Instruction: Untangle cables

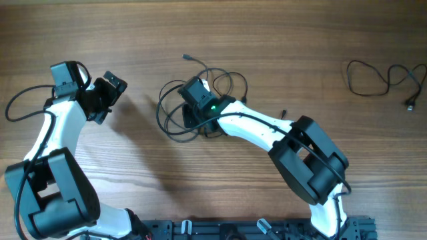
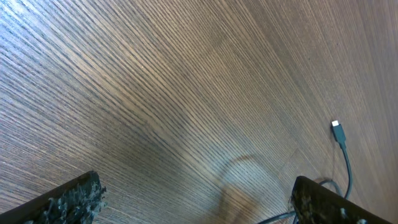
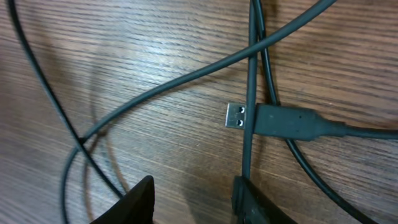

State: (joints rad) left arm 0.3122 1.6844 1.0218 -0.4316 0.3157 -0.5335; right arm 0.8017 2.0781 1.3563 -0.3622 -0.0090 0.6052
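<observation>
A tangle of thin black cables point(image 1: 162, 110) lies in loops at the table's middle, one plug end point(image 1: 186, 58) sticking out at the back. My right gripper point(image 1: 192, 110) hovers low over the tangle. In the right wrist view the gripper point(image 3: 193, 200) is open, with only bare wood between its fingers. A USB plug point(image 3: 239, 116) lies just ahead, crossed by two cords point(image 3: 186, 71). One cord passes beneath the right finger point(image 3: 255, 202). My left gripper point(image 1: 110, 99) stands wide open left of the tangle, holding nothing. A small plug point(image 2: 336, 127) shows at the right of its view.
A separate thin black cable point(image 1: 383, 75) lies loosely curled at the far right of the wooden table point(image 1: 300, 40). Thicker arm cables loop beside the left arm point(image 1: 20, 100). The arms' base rail point(image 1: 253, 230) runs along the front edge.
</observation>
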